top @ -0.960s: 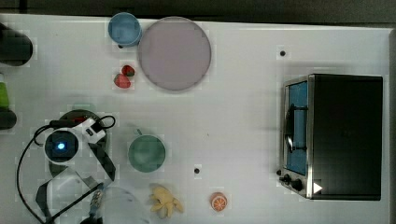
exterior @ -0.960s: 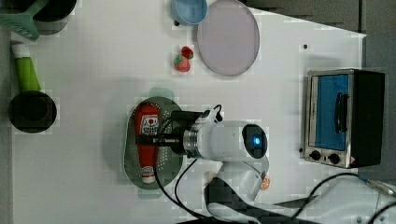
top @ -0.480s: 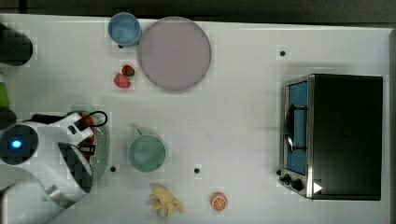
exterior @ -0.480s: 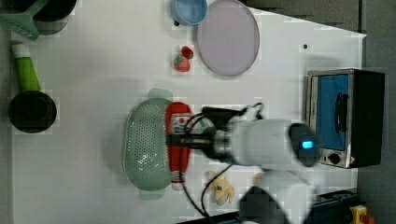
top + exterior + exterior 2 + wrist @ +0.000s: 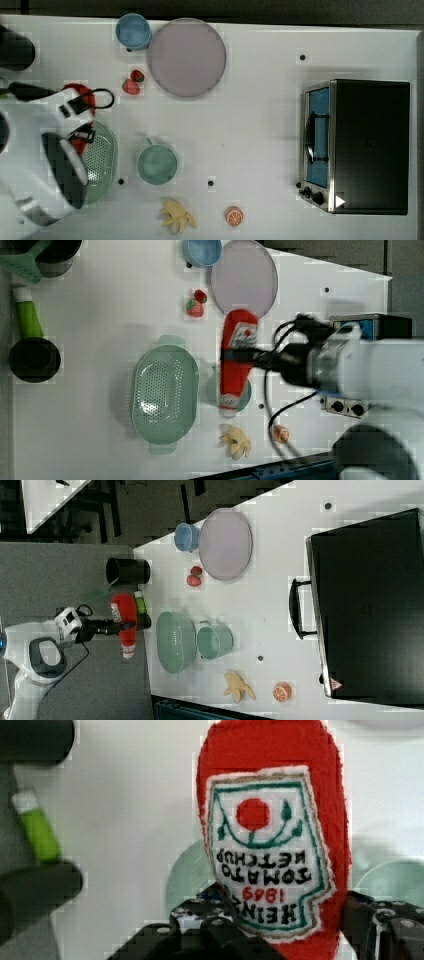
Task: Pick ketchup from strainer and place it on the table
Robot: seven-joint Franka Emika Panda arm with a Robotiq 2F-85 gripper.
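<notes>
My gripper (image 5: 239, 356) is shut across the middle of the ketchup (image 5: 239, 347), a red bottle with a white-and-red label, and holds it lying level in the air above the table (image 5: 100, 340). In the left view the bottle hangs over the teal cup, to the right of the pale green strainer (image 5: 165, 392), whose holed base lies bare. In the right view the ketchup (image 5: 125, 617) floats high to the left of the strainer (image 5: 175, 640). The wrist view shows the ketchup's label (image 5: 270, 845) close up, between dark fingers (image 5: 200, 922). In the top view my arm covers part of the strainer (image 5: 102, 155).
A teal cup (image 5: 157, 164) stands beside the strainer. The purple plate (image 5: 186, 56), blue bowl (image 5: 133, 31) and strawberries (image 5: 132, 82) lie at the top view's upper edge. A toaster oven (image 5: 360, 145) fills the top view's right. A banana (image 5: 175, 216) and orange slice (image 5: 233, 216) lie along the lower edge.
The ketchup has come up out of the strainer in my gripper and now hangs high above the table; in the left view it has shifted right, leaving the strainer bare.
</notes>
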